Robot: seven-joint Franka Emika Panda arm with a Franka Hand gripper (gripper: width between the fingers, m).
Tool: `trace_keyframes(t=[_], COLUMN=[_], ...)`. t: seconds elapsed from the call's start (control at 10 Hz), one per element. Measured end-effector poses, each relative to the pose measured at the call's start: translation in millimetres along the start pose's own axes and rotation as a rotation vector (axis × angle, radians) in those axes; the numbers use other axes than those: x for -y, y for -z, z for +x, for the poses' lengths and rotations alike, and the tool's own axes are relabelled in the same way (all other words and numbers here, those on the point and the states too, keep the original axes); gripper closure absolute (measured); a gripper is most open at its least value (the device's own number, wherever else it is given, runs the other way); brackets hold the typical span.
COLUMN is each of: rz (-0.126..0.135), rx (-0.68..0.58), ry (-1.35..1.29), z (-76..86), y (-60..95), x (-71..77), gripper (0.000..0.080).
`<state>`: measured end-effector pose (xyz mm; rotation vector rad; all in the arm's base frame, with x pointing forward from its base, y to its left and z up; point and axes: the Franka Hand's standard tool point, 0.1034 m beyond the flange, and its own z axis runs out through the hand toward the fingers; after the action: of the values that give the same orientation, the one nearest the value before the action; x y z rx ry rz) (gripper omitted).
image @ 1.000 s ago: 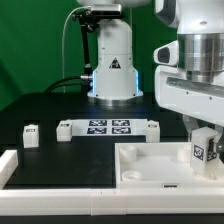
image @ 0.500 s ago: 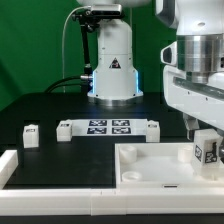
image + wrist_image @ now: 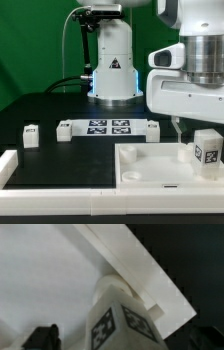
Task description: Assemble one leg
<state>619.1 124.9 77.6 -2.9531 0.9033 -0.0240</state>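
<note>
At the exterior view's left edge of the black counter (image 3: 50, 110), a spare leg (image 3: 30, 134) stands alone. The marker board (image 3: 108, 128) lies mid-counter. The white tabletop (image 3: 150, 168) sits by the near edge, toward the exterior view's right corner. The leg (image 3: 207, 152) stands upright on the tabletop's right side. The gripper (image 3: 188, 132) hovers just above the leg, jaws parted and holding nothing. Two dark fingers show clear of the leg's sides.
</note>
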Motion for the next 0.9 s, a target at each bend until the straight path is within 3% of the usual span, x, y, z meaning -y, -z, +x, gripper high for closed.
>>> trace_keyframes(t=[0.6, 0.9], rz=[-0.003, -0.002], rx=[0.000, 0.001], ry=[0.535, 0.525], z=[4.7, 4.4], y=[0.0, -0.2], x=[-4.0, -4.0], gripper=[0.0150, 0.0175])
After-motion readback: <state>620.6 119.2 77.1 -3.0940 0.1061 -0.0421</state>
